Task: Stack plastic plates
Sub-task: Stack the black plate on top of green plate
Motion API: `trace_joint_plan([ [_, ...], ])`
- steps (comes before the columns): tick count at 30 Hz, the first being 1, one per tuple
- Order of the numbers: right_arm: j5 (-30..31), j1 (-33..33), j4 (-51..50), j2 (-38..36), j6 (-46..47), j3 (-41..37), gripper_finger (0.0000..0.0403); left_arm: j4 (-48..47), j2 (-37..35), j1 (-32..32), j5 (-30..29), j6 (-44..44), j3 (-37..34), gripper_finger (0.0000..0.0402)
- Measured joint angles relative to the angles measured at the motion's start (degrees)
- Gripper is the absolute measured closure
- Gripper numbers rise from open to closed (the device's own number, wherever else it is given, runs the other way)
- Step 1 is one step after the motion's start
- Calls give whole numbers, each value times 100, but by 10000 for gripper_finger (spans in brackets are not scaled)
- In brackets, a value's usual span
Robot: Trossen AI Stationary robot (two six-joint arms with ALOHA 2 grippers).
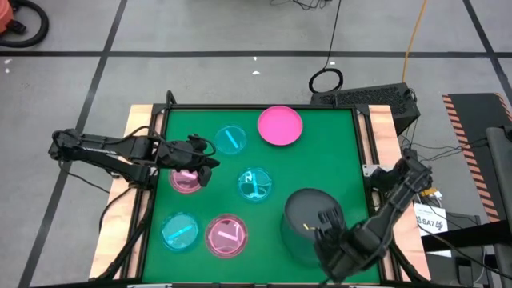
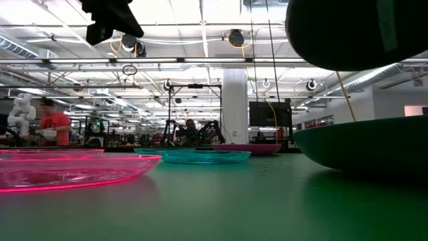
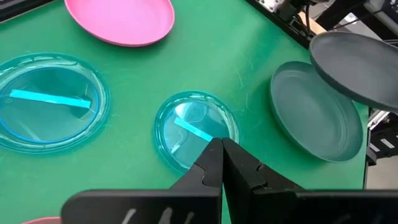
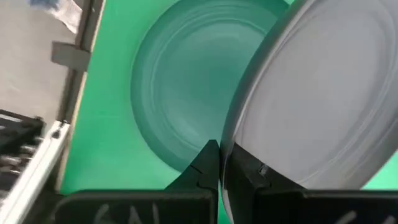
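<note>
My right gripper (image 4: 221, 155) is shut on the smaller black plate (image 4: 323, 87), which hangs in the air over the large dark plate (image 4: 180, 93) at the table's near right. The left wrist view shows both the black plate (image 3: 354, 65) and the large plate (image 3: 314, 112) under it. My left gripper (image 3: 221, 146) is shut and raised above the table's left half (image 1: 204, 156), touching nothing. Flat on the green mat lie an opaque pink plate (image 1: 280, 126), three translucent cyan plates (image 1: 231, 138) (image 1: 254, 184) (image 1: 180, 232) and two translucent pink ones (image 1: 186, 180) (image 1: 226, 236). My right gripper pinches the black plate by its rim (image 4: 233, 149), one finger on each face. The plate is lifted clear and tilted, above the large dark plate (image 2: 364, 144), with a gap between the two in the low view.
The green mat (image 1: 336, 152) is framed by wooden borders and a metal frame. Free mat lies along the far right, between the opaque pink plate and the dark plates. People and equipment show in the room behind the table, far off.
</note>
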Motion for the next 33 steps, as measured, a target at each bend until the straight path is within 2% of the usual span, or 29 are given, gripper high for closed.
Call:
trace_joint_plan([
  [5, 2, 240, -2, 0, -56, -297, 397, -2, 0, -6, 0, -2, 0, 400],
  [14, 416, 541, 221, 0, -192, -985, 397, 9, 0, -74, 0, -42, 0, 400],
  [29, 388, 742, 1932, 0, -486, -2006, 397, 8, 0, -74, -2, -10, 0, 400],
  [33, 96, 740, 2329, 0, -607, -2236, 397, 7, 0, -74, -2, -2, 0, 400],
])
